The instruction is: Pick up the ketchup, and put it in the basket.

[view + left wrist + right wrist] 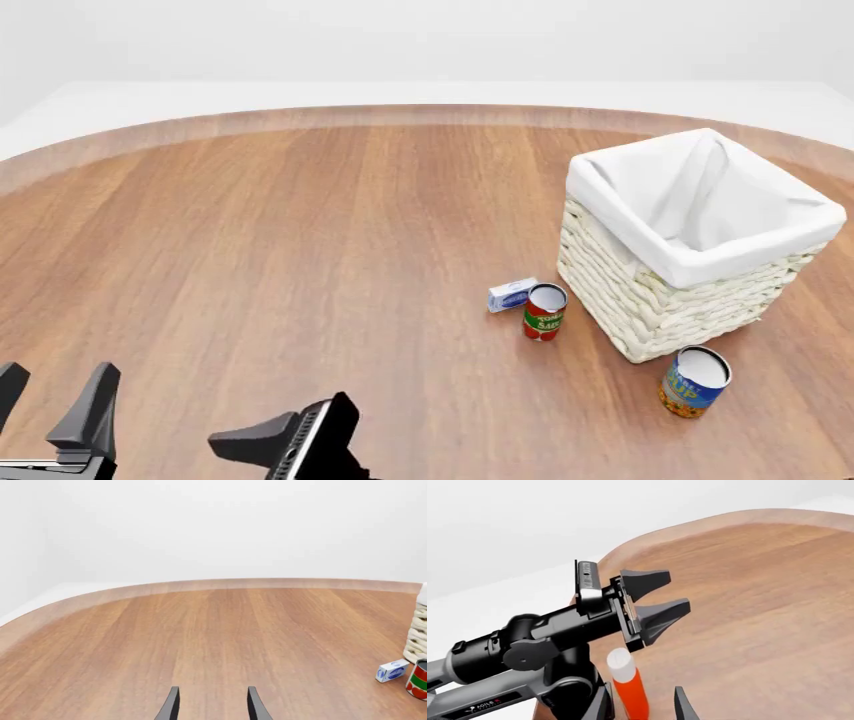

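The ketchup (627,685), a red bottle with a white cap, stands upright and shows only in the right wrist view, in the gap between my right gripper's spread fingers. My right gripper (642,706) is open, wider than the bottle and not clamped on it. In the front view it (274,432) is low at the near left edge, and the ketchup is hidden there. My left gripper (56,385) is open and empty at the near left corner, close beside the right one (677,591). The basket (641,300) stands far off at the right.
A red-and-green can (543,312) and a small blue-and-white box (513,294) sit just left of the basket; both show in the left wrist view (419,680) (392,670). A blue-and-yellow can (694,382) stands in front of the basket. The left arm (527,645) lies close behind the ketchup.
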